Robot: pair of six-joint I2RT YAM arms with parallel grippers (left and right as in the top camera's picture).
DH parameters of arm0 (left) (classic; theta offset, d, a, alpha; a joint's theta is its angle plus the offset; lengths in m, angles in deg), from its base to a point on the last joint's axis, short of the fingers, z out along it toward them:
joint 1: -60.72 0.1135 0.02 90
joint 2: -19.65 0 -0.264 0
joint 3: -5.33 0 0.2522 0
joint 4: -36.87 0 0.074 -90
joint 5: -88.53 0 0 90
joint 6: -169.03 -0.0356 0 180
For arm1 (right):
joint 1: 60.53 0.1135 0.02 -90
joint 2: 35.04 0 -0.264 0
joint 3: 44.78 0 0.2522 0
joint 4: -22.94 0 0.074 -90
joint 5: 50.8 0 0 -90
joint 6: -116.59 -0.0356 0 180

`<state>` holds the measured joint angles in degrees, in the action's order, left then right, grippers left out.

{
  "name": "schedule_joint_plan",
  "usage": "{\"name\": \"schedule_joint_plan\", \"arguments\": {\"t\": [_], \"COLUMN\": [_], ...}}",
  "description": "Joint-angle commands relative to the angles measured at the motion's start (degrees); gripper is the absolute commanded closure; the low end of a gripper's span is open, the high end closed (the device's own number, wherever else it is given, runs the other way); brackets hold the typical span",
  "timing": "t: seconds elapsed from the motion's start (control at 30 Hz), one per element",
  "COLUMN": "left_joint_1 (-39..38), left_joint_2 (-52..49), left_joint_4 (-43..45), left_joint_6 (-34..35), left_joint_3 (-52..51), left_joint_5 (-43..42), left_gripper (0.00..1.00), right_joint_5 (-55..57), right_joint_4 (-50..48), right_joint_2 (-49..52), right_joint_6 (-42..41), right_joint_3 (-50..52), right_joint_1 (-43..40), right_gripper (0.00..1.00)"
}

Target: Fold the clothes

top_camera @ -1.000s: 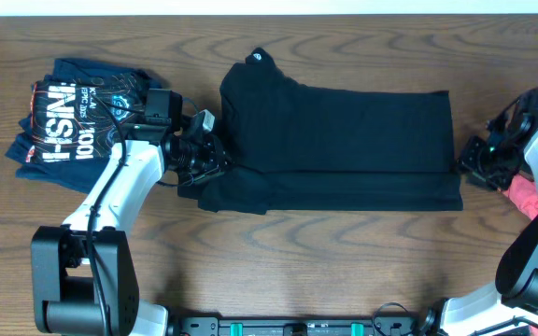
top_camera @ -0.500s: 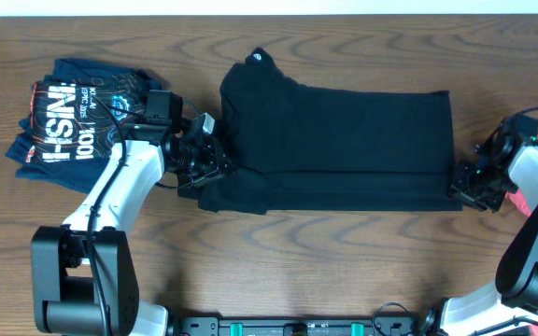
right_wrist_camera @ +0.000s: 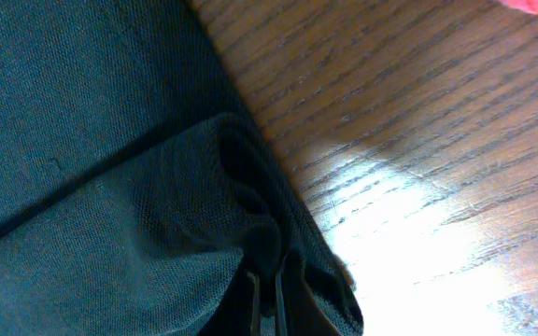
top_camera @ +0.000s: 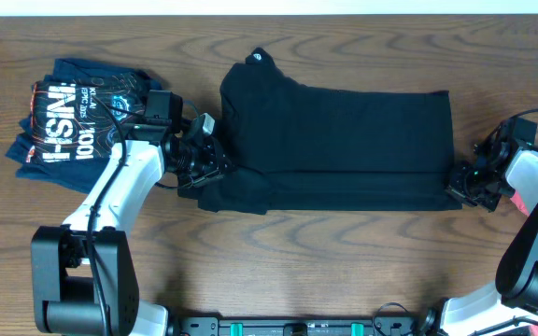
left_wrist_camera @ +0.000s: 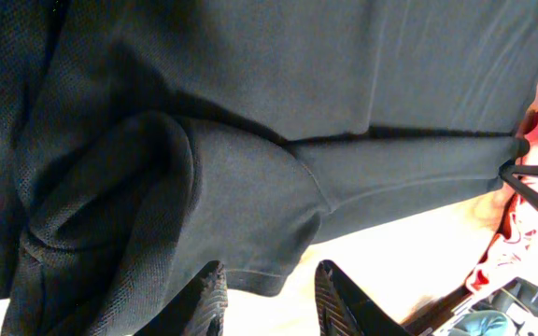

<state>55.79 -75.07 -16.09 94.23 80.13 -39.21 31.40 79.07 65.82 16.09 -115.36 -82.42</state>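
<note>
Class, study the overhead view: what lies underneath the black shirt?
The wooden table shows all round the black shirt, so it lies on that. Its near edge appears folded onto itself. Anything else beneath is covered by cloth and cannot be seen.

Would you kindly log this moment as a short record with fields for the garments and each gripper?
black garment: spread mid-table, near edge folded over
navy printed garment: folded, beside the left arm
left gripper: open, at the black garment's bunched sleeve hem
right gripper: shut on the black garment's near right corner
table: brown wood
</note>
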Motion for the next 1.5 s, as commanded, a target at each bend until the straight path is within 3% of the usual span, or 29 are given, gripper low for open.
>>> {"name": "schedule_joint_plan", "arguments": {"t": [0.0,0.73,0.8,0.87,1.07,1.27,1.47], "left_joint_1": [0.24,0.24,0.24,0.24,0.24,0.24,0.24], "left_joint_2": [0.44,0.44,0.44,0.42,0.44,0.44,0.42], "left_joint_4": [-0.39,-0.39,-0.39,-0.42,-0.39,-0.42,-0.55], "left_joint_6": [-0.11,-0.11,-0.11,-0.11,-0.11,-0.11,-0.11], "left_joint_3": [-0.07,-0.07,-0.07,-0.07,-0.07,-0.07,-0.07], "left_joint_5": [-0.13,-0.13,-0.13,-0.13,0.46,1.09,1.09], "left_gripper": [0.66,0.66,0.66,0.66,0.66,0.67,0.66], "right_joint_5": [-0.61,-0.63,-0.61,-0.72,-8.0,-15.63,-15.3], "right_joint_4": [-0.15,-0.39,-0.15,0.15,1.38,-6.88,-14.67], "right_joint_2": [-0.35,-0.37,-0.37,-0.37,-0.59,-0.59,-0.57], "right_joint_6": [-0.15,-0.15,-0.17,-0.17,0.11,-1.36,-6.23], "right_joint_3": [0.22,-3.19,-3.58,-3.63,-3.69,-3.89,-3.89], "right_joint_1": [-0.22,-0.22,-0.22,-0.22,-0.22,-0.2,-0.22], "right_gripper": [0.99,0.89,0.9,0.99,0.99,0.98,0.94]}}
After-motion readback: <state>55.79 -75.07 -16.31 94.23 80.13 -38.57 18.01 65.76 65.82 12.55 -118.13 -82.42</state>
